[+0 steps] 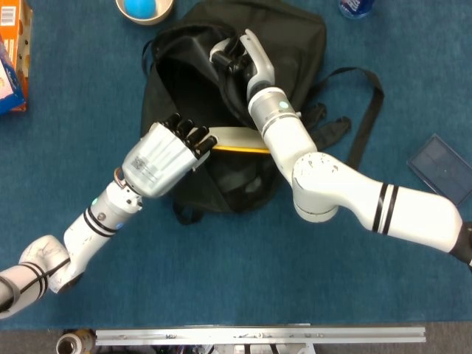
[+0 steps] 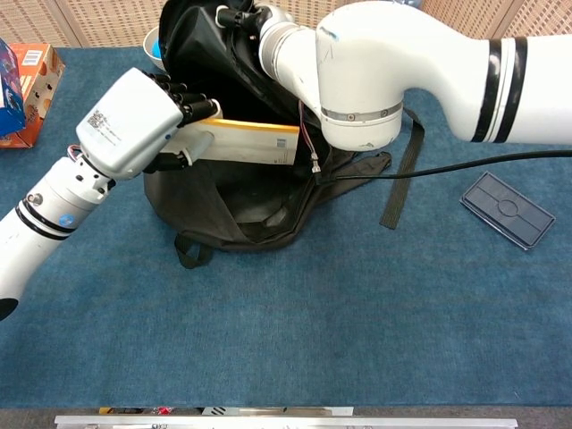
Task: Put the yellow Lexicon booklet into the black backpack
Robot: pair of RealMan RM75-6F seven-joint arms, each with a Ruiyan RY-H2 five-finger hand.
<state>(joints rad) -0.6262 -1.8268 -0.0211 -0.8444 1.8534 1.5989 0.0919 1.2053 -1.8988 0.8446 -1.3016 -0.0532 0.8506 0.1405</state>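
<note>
Over the backpack's open mouth, the booklet hangs in the left hand.

At about 9 o'clock of the black backpack (image 2: 259, 210), the left hand (image 2: 143, 125) pinches one end of the yellow Lexicon booklet (image 2: 255, 143) between dark fingers (image 2: 192, 107) and thumb. It is a thin, pale booklet with a yellow top edge and a small barcode near its far end, held nearly level, that end pointing toward 3 o'clock against the right arm. At 12 o'clock, the right hand (image 1: 240, 53) grips the bag's upper rim, fingers curled around the fabric, holding the opening up.
</note>
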